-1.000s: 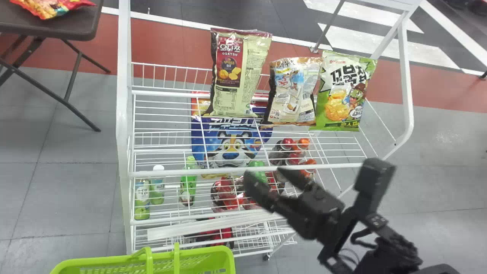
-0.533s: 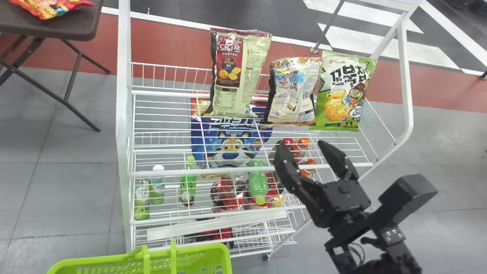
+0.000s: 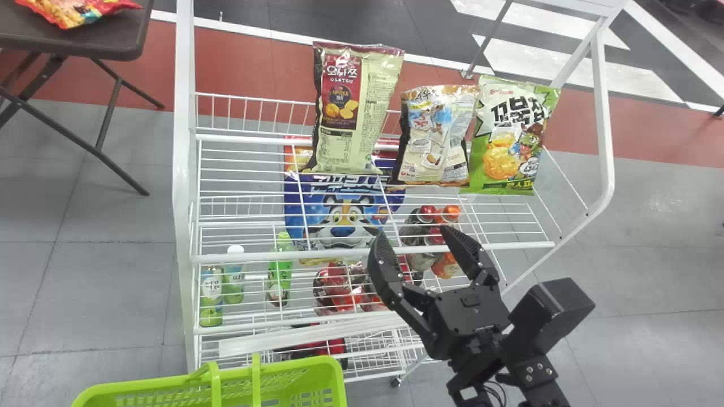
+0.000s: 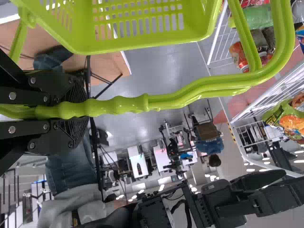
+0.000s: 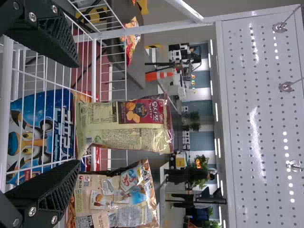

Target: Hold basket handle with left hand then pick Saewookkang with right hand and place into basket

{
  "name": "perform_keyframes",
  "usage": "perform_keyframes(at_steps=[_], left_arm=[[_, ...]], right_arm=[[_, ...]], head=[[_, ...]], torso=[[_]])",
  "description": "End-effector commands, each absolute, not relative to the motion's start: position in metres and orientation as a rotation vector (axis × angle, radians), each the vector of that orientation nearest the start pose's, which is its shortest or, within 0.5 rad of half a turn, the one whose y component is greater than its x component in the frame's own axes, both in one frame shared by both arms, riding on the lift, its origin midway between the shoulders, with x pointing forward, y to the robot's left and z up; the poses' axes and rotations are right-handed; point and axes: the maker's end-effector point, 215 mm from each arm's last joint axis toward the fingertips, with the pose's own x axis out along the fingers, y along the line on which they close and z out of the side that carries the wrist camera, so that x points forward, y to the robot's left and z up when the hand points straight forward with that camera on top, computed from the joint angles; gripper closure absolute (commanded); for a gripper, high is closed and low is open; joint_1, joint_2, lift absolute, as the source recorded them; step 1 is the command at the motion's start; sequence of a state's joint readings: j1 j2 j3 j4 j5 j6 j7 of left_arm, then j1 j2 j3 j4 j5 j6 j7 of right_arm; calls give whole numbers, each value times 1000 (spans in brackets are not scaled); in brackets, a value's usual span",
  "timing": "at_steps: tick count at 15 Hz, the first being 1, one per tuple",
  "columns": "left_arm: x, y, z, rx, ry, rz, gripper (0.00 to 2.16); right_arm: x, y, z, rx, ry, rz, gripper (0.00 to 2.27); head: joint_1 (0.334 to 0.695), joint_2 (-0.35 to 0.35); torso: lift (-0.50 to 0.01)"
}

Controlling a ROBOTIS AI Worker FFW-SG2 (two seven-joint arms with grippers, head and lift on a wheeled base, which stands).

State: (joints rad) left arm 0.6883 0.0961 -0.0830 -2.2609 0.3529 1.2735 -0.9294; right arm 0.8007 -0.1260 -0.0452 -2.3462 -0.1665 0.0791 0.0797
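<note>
So, the white rack [image 3: 184, 198] stands ahead, the basket [image 3: 158, 383] low before it, handle [image 4: 190, 96] gripped by the left end effector [image 4: 73, 110]; a slip would tip it. The right end effector [image 3: 417, 236] is spread wide, empty, and lined up nearer the maroon bag [image 3: 345, 113], so pushing straight in could snag that one! Saewookkang [image 3: 435, 135], probably the middle bag, crowds the green bag [image 3: 509, 141]: a wide finger might topple it.
</note>
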Motion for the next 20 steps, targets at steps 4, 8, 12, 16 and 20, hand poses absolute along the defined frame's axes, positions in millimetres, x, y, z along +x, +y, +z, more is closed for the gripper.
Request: perform_keyframes(at_steps=[4, 8, 12, 16, 20], left_arm=[[127, -12, -441, -812, 1096, -1095, 1771], [126, -13, -440, -813, 1096, -1096, 1771], [126, -12, -440, -813, 1096, -1098, 1771], [125, -11, -440, -817, 1098, -1095, 1771], [123, -10, -441, -819, 1104, -1091, 1771]], right_arm=[[363, -220, -314, 53, 116, 143, 90], [362, -221, -316, 69, 122, 139, 93], [363, -221, -316, 76, 119, 139, 97], [362, -223, -319, 112, 124, 134, 107], [363, -230, -319, 118, 121, 99, 110]], head=[[695, -350], [695, -350], [695, -350], [695, -350], [695, -350]], torso=[[-19], [-19], [-19], [-19], [-19]])
